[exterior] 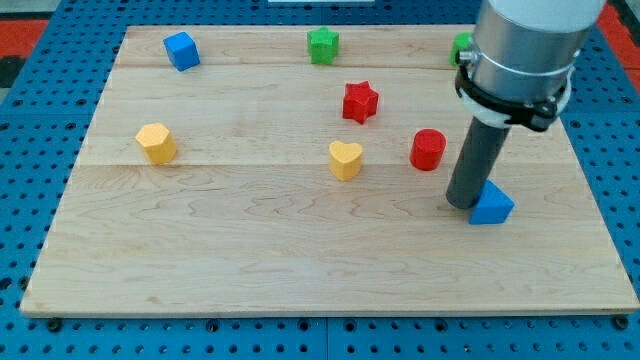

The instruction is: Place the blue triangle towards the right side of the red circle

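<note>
- Blue triangle [492,205]: low wedge, flat on the wooden counter [250,250], at about 4 o'clock from the red circle [428,149], close by but apart.
- My tip [461,204]: against the triangle's 9 o'clock side, seemingly touching; the rod hides the contact.
- No jaws on this rod.
- Red star [360,101] at 10 o'clock from the circle; yellow heart [345,159] at its 9 o'clock.
- Blue cube [181,50], green block [322,45], second green block [462,47] (half hidden) along the far edge; yellow block [156,142] at far 9 o'clock.

Wooden board [250,250]; 8 coloured blocks.
</note>
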`<move>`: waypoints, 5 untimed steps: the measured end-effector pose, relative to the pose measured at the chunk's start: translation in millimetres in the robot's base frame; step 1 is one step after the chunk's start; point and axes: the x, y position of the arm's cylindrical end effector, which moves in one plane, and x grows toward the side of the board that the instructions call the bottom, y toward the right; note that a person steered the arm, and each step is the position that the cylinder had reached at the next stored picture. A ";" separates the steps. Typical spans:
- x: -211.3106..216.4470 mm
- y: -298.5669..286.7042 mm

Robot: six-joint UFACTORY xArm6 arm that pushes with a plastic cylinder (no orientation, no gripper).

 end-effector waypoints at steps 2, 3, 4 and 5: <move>58.0 25.2; 56.1 39.3; 29.0 39.4; 1.4 40.9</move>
